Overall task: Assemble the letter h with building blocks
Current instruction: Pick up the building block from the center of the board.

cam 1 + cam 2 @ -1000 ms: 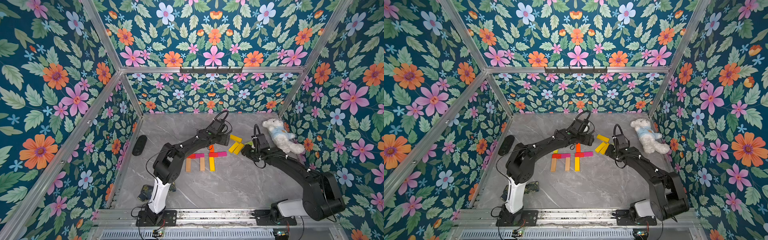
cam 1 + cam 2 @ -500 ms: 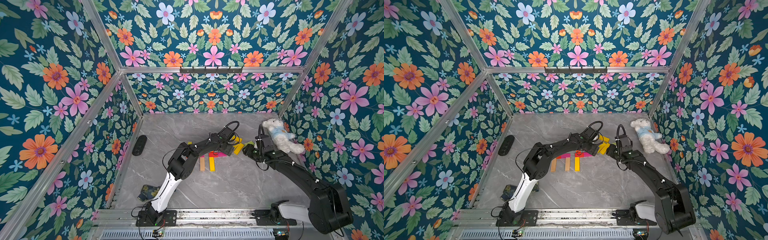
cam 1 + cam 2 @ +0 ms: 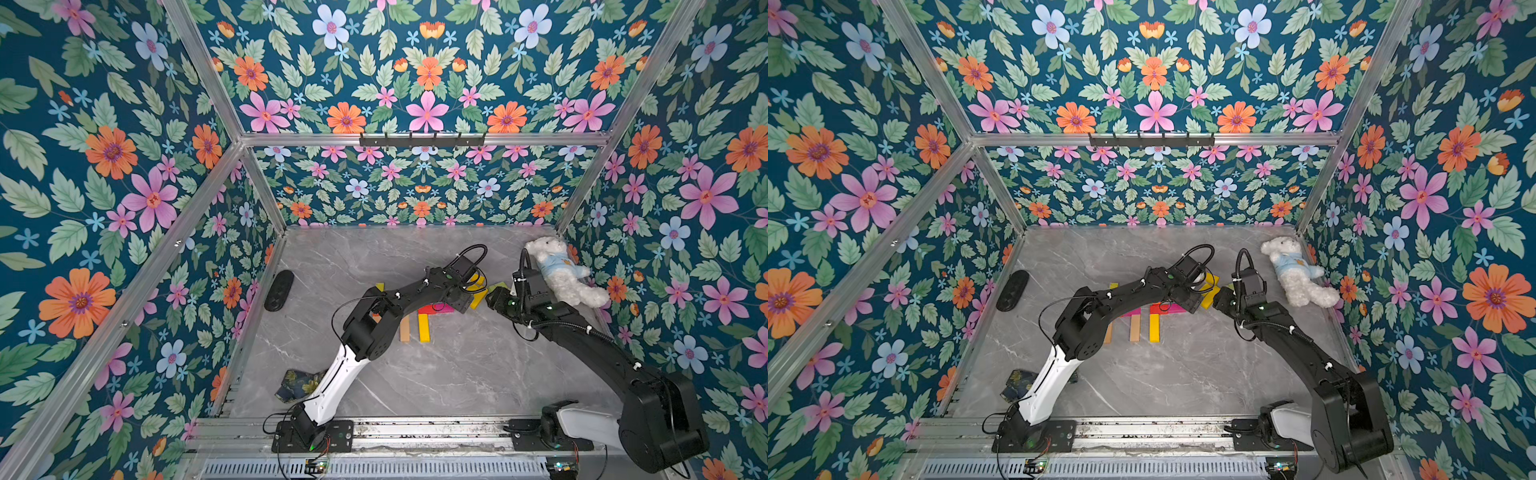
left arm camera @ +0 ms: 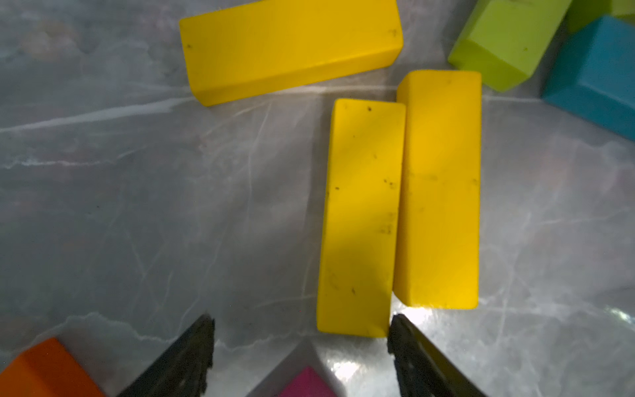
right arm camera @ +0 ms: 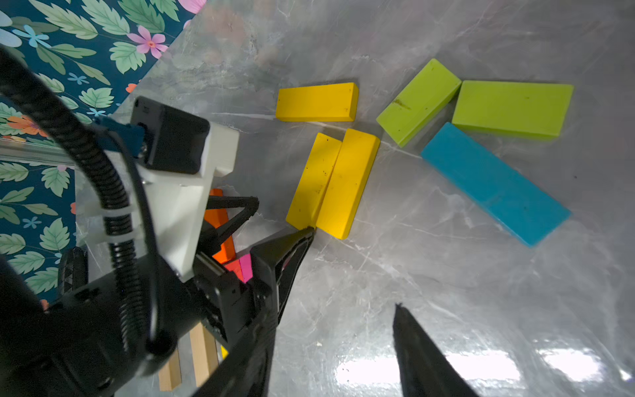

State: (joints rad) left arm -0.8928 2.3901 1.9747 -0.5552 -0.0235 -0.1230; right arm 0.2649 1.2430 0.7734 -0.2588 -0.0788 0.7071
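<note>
My left gripper point(image 4: 299, 347) stands wide and empty, a yellow block's point(image 4: 360, 220) near end between its fingertips point(image 4: 409, 343); a second yellow block point(image 4: 441, 189) lies flush alongside. Bare tabletop point(image 4: 137, 206) lies open on its other side. A green block point(image 5: 417, 101) and a blue block point(image 5: 494, 182) sit nearer my right gripper point(image 3: 496, 298), whose opening I cannot tell.

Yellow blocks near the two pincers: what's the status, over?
Left pincer open, tips at the end of the paired yellow blocks, none gripped. Right pincer open, empty, crowding close.
</note>
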